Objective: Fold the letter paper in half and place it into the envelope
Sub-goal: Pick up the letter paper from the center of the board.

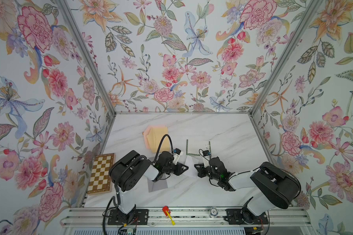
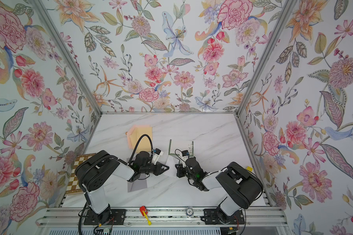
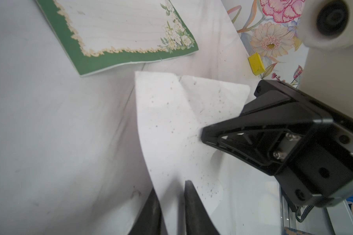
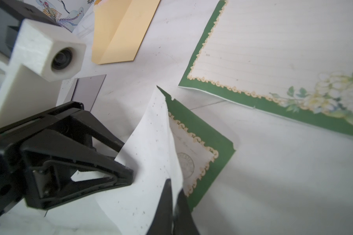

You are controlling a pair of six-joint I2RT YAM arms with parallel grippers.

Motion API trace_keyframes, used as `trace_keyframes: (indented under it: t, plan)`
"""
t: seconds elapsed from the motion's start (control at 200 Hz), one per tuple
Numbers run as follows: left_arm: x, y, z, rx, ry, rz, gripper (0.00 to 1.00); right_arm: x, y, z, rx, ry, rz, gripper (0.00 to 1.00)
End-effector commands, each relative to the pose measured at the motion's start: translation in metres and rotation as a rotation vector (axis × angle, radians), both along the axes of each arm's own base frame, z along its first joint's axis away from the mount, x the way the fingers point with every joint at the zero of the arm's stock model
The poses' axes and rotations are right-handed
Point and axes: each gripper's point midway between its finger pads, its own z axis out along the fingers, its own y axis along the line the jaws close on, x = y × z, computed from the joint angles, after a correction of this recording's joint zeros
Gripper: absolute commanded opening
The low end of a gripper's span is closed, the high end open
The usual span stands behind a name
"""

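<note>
The letter paper (image 1: 189, 161) is held off the table between my two grippers in both top views (image 2: 170, 162). Its speckled white back (image 3: 165, 122) faces up, and it curves over on itself so the green-bordered printed side (image 4: 200, 142) shows underneath. My right gripper (image 4: 174, 186) is shut on one edge of it. My left gripper (image 3: 171, 186) straddles the opposite edge, with a narrow gap still between its fingers. The peach envelope (image 1: 154, 138) lies flat at the back left, its flap open, also seen in the right wrist view (image 4: 118, 34).
A second green-bordered sheet (image 1: 197, 146) lies flat just behind the grippers. A grey card (image 1: 157, 184) sits under the left arm and a chessboard (image 1: 101, 176) at the left wall. A yellow block (image 3: 256, 64) lies at the right. A red-and-yellow tool (image 1: 167, 211) rests on the front rail.
</note>
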Motion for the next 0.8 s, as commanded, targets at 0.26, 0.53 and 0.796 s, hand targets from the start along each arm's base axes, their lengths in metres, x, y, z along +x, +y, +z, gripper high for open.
trace_keyframes:
  t: [0.26,0.53,0.796]
  plan:
    - [0.003,-0.002,0.034,-0.055,-0.041,0.017,0.03,0.013,0.006,0.050,-0.073,-0.028,0.061,0.35]
    - [0.036,0.006,0.126,-0.103,-0.240,0.102,0.00,0.025,-0.043,0.179,-0.176,-0.131,0.030,0.56]
    - [0.058,0.031,0.216,-0.110,-0.396,0.163,0.00,0.017,-0.054,0.253,-0.005,-0.196,0.136,0.67]
